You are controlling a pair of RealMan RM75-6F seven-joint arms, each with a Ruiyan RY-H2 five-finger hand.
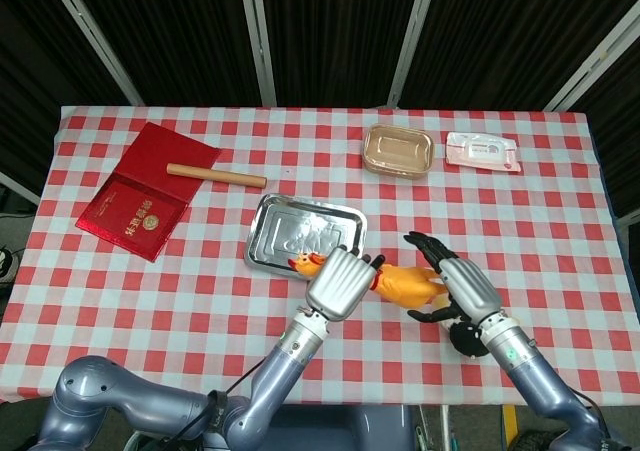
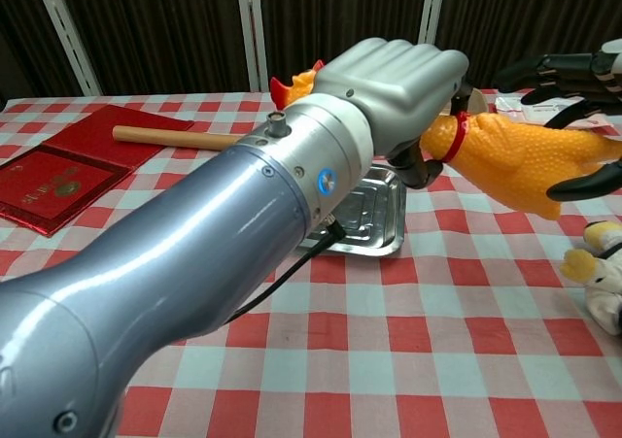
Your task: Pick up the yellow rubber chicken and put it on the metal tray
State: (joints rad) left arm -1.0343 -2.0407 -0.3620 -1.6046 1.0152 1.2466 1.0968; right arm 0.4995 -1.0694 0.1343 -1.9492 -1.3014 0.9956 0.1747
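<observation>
two hands on one rubber chicken, above the table

one yellow rubber chicken [image 1: 400,283] hangs in the air at lower centre of the head view, lying roughly level, its red-combed head poking out to the left of the left hand [image 1: 338,283] and its plump body running right. the left hand has its fingers curled tight round the neck, just where a red band circles it; in the chest view that hand [image 2: 398,79] fills the upper middle of the frame, knuckles toward the camera. the right hand [image 1: 455,293] sits at the far end of the body with its dark fingers spread around it. in the chest view the fingertips [image 2: 581,180] bracket the body from above and below at the right edge, but whether they press on it or only hover close i cannot tell.

the metal tray [image 1: 270,253] lies on the table up and to the left of the chicken, just beside the left hand in the head view; the chicken is off the tray. in the chest view the tray's corner [image 2: 389,226] peeks out behind the big grey forearm.

further out, a red booklet [image 1: 132,211] lies open at the left of the checked tablecloth [image 1: 560,231], with a wooden stick [image 1: 215,175] just right of it. a brown lidded box [image 1: 398,150] and a white packet [image 1: 483,152] sit near the upper right. a small white and yellow toy [image 2: 598,273] rests at the lower right edge of the chest view.
</observation>
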